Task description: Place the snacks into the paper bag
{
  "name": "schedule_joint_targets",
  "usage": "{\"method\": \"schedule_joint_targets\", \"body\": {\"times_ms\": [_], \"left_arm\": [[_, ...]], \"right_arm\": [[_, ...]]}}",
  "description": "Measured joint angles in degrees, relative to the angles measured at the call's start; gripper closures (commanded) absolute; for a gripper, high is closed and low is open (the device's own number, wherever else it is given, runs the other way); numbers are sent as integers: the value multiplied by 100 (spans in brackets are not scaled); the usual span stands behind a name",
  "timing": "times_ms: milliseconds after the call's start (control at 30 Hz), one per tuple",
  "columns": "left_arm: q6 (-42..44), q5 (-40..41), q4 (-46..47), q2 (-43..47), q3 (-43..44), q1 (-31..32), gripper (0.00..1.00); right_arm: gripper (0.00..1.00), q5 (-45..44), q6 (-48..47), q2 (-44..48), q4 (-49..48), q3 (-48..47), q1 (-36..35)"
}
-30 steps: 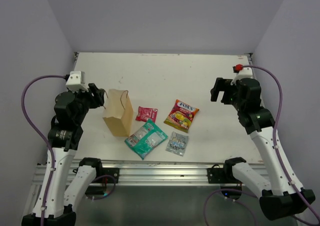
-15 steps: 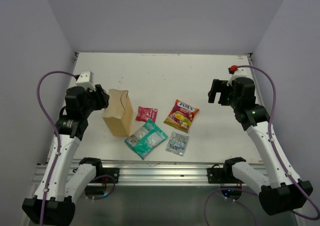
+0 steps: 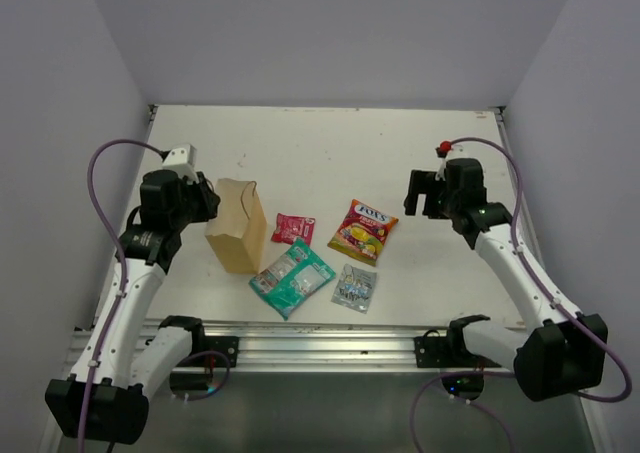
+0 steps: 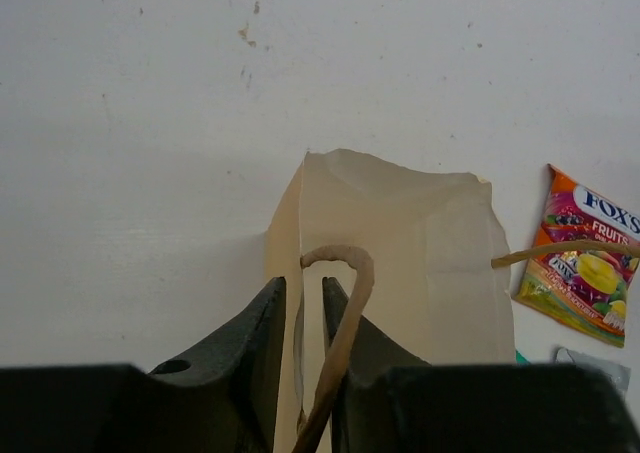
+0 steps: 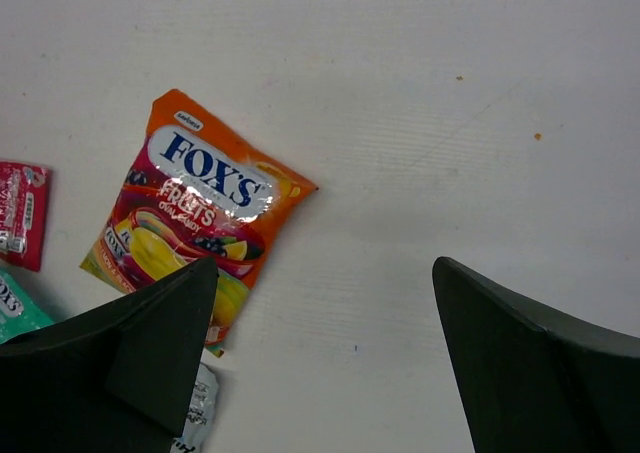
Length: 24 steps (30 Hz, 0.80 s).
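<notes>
Teal-green bag [image 3: 292, 277] lies nearest my end of the white surface [image 3: 320, 153]. It is flat, and the little silvery-blue packet [image 3: 355, 287] lies just beside it at its 3 o'clock, not touching it.

One step farther out I see the small red packet [image 3: 293, 228] and, at its 3 o'clock, the fruit candy bag [image 3: 363, 230]. Both are flat and apart from each other. The red packet's near edge comes close to the teal-green bag's far edge.

At 9 o'clock from the red packet the paper bag [image 3: 237, 228] stands upright with its mouth open. All four packets lie outside it on the surface.

On my left wrist camera the left fingers [image 4: 250, 363] are drawn in to a slim gap astride the bag's near wall at the rim. One looks to be outside the bag and one over the mouth. A handle [image 4: 345, 303] loops up across the inner one. I cannot tell whether they actually press the paper.

At 3 o'clock from the candy bag, well apart from the paper bag, the right fingers [image 5: 150, 343] are spread wide with nothing between them, hanging over bare surface. On that wrist camera the candy bag lies at about 10 o'clock from the gap.
</notes>
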<state>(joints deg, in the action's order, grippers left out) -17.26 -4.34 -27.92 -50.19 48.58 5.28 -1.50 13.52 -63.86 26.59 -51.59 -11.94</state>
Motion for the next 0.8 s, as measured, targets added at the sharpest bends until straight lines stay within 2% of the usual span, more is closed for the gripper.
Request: {"method": "schedule_joint_targets", "body": {"times_ms": [100, 133, 233, 767, 800], "left_arm": [[-4, -4, 0, -76, -24, 39, 84], [-15, -7, 0, -111, -31, 52, 91], [-20, -7, 0, -179, -57, 90, 100], [-15, 11, 42, -199, -61, 208, 100], [-15, 15, 42, -197, -61, 219, 100]], "right_arm": [[10, 0, 70, -376, -208, 92, -59], [10, 2, 94, -531, -280, 120, -85], [12, 20, 179, -1034, -476, 151, -157], [20, 114, 533, -2793, -1303, 157, -837], [24, 120, 557, -2830, -1333, 157, -841]]}}
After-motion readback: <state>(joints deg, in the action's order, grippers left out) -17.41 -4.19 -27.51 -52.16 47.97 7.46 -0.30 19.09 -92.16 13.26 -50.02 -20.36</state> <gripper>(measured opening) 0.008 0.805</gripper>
